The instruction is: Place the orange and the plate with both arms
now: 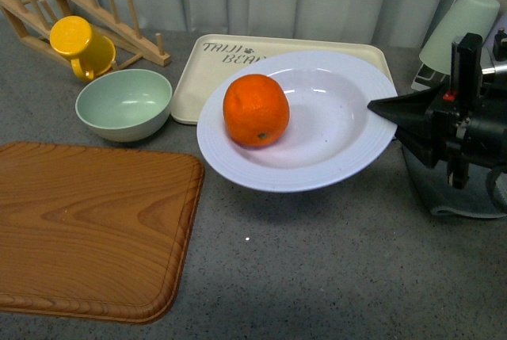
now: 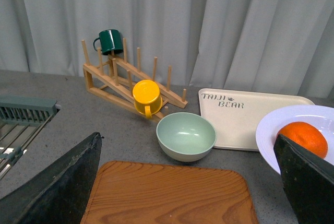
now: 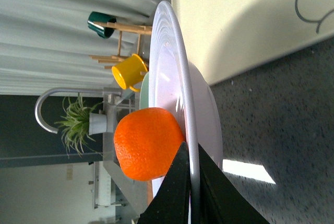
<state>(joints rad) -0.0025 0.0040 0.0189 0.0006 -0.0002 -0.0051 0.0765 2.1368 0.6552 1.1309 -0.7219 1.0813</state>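
Two grippers are mine, and they differ in state. My left gripper (image 2: 188, 136) is released: its fingers (image 2: 62, 182) stand wide apart with nothing between them, and the wooden cutting board (image 1: 91, 225) shows below them. That board lies nearest, at 8 o'clock from the white plate (image 1: 333, 142).

My right gripper (image 1: 384, 110) is clenched on the plate's ridged rim at its 3 o'clock edge. The right wrist view shows one finger over the rim and one under it. The orange (image 1: 256, 110) rests inside the plate, toward 9 o'clock of the well.

The plate's far edge overlaps the beige tray (image 1: 198, 86), lettered "BEAR", at 12 o'clock. A pale green bowl (image 1: 124, 104) sits at 10 o'clock, just beside the tray and apart from the plate.

Farther back at 10 o'clock, a wooden rack (image 2: 115, 78) carries a yellow mug (image 1: 79, 45) and, higher, a dark green mug (image 2: 110, 41). An upturned pale green cup (image 1: 463, 27) stands at 2 o'clock. A grey curtain (image 2: 209, 25) closes the back.
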